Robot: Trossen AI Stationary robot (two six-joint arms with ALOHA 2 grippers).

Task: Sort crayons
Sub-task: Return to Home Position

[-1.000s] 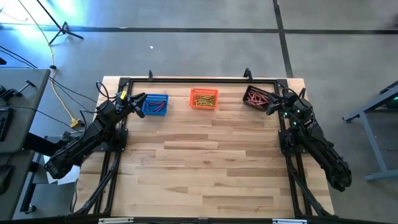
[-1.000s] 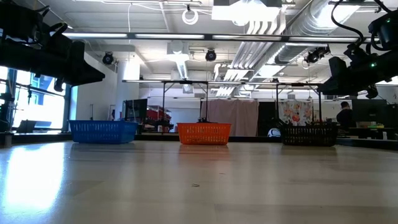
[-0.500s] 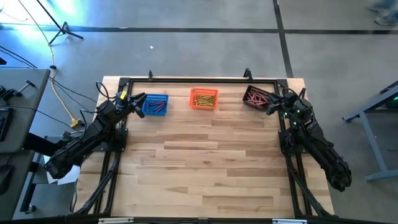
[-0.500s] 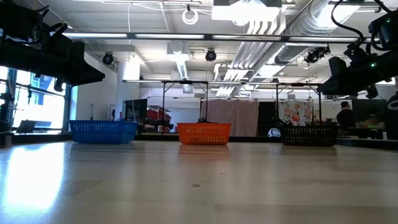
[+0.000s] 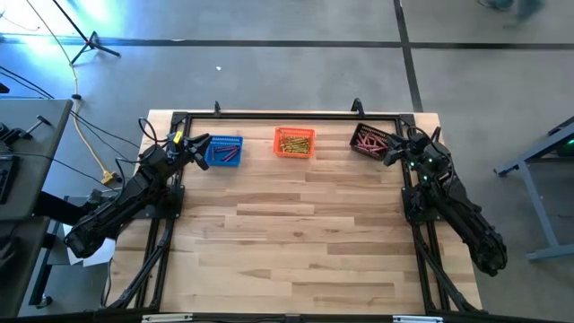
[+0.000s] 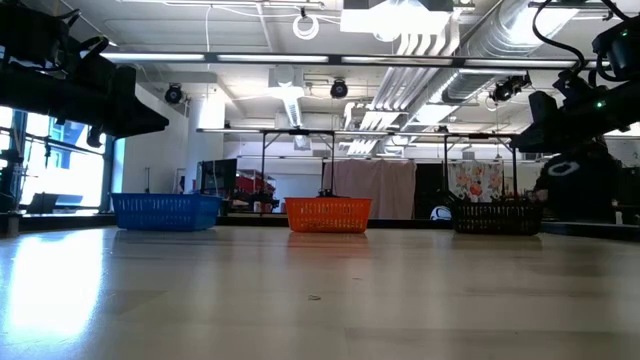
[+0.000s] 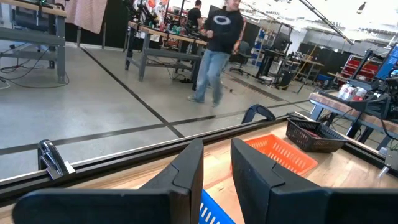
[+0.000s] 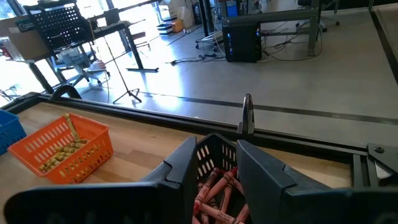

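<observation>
Nothing has moved: the left tool [image 5: 204, 144], beside the blue mesh basket [image 5: 239, 152], and the right tool [image 5: 390, 153], beside the black mesh basket [image 5: 357, 144], hang released and empty. All thin wax crayons [image 5: 293, 142] appear binned; sorting looks done.

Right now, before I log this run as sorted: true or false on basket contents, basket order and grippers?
1. The orange basket holds yellow crayons. True.
2. Red crayons lie in the black basket. True.
3. The black basket stands in the middle of the row. False: the orange basket is in the middle, with the blue basket and the black basket at the ends.
4. One gripper holds a crayon. False: the left gripper and the right gripper are both open and empty.
5. The right gripper is beside the black basket. True.
</observation>
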